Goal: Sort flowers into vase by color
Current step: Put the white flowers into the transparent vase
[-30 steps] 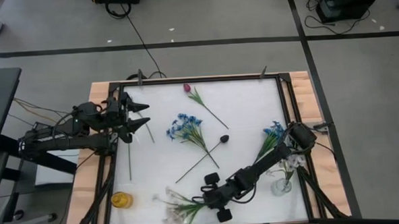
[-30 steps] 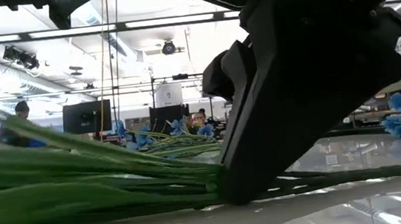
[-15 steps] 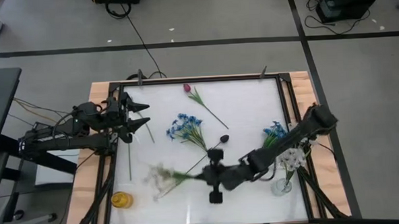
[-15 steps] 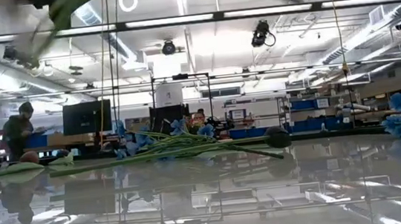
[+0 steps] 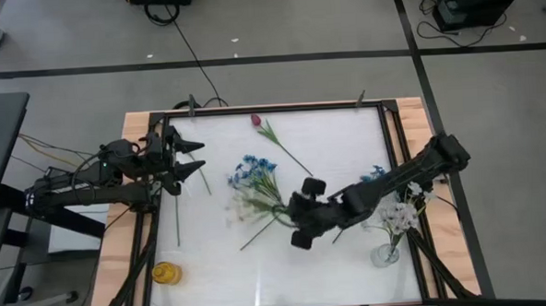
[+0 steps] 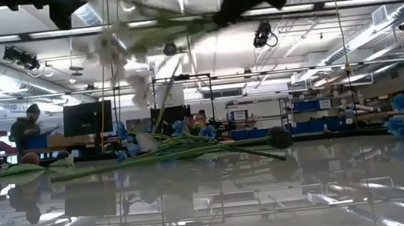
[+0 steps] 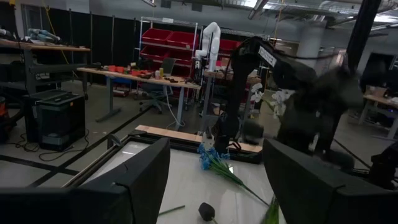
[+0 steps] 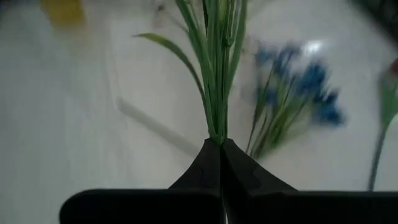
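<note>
A white spray (image 5: pixel 248 208) hangs lifted over the mat, stems pinched. Blue bunches lie mid-mat (image 5: pixel 255 172) and at right (image 5: pixel 374 178). Red tulip (image 5: pixel 256 120) lies at the far edge; white blossoms (image 5: pixel 400 217) stand in a vase.

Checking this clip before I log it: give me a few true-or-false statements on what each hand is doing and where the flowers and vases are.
1. The right hand is shut on the stems of a white flower spray. True.
2. The left hand holds a flower. False: it is open and holds nothing, waiting near the table's left edge.
3. The clear vase near the right edge already holds white flowers. True.
4. The yellow vase holds the blue flowers. False: no flowers stand in it; a blue bunch lies on the table.
5. The red-purple tulip lies near the far edge of the table. True.
</note>
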